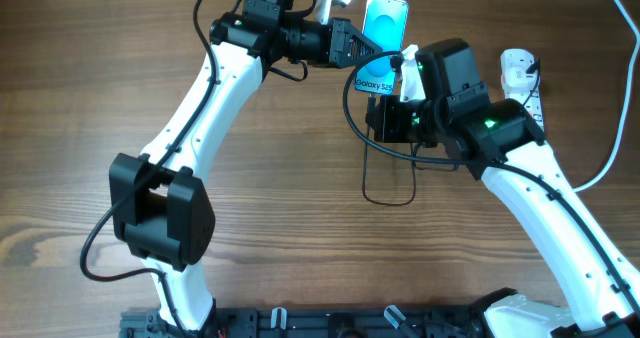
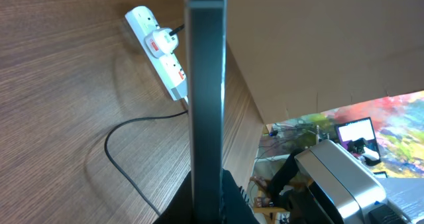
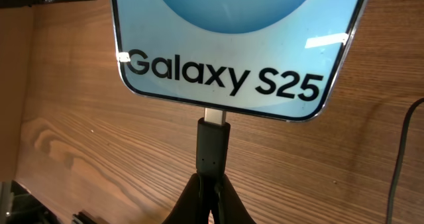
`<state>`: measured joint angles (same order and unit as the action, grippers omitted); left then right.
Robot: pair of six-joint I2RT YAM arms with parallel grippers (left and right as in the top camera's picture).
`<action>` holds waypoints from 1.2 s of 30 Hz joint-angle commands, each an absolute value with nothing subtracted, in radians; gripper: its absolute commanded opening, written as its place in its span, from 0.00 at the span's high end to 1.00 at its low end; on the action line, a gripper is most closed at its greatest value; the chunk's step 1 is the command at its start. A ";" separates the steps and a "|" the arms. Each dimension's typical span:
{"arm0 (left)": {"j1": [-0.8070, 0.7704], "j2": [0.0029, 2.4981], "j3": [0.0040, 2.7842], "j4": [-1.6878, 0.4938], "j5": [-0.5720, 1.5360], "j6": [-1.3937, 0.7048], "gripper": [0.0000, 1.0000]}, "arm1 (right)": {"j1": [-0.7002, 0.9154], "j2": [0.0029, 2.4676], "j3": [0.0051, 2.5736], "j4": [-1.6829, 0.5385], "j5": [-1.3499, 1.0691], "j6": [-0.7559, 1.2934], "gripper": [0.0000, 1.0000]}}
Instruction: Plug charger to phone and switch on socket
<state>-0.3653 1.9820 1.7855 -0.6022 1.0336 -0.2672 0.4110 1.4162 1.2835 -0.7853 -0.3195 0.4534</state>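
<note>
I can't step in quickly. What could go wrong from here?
The connector shows bare metal below the phone; a skewed push may jam it. The left gripper grips one side of the phone, which may pivot. The cable loops near the right gripper and could snag.

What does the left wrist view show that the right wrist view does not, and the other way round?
Only the left wrist view: the socket on the table, a plug in it, and the phone seen edge-on, as a thin slab. Only the right wrist view: the phone's lower band reading "Galaxy S25", and the charger's connector, pinched by the right gripper, meeting the phone's bottom edge with some metal showing. Both: the phone, a stretch of the thin black cable, and the wooden table.
</note>
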 commanded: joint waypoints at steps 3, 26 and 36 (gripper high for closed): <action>-0.382 1.958 1.781 -0.638 1.109 -0.243 0.96 | 0.392 1.416 1.312 -0.712 -0.210 0.514 0.95; -0.382 1.958 1.781 -0.649 1.109 -0.243 0.96 | 0.392 1.416 1.312 -0.654 -0.193 0.549 0.96; -0.382 1.958 1.781 -0.659 1.109 -0.246 0.96 | 0.392 1.416 1.312 -0.658 -0.180 0.549 0.94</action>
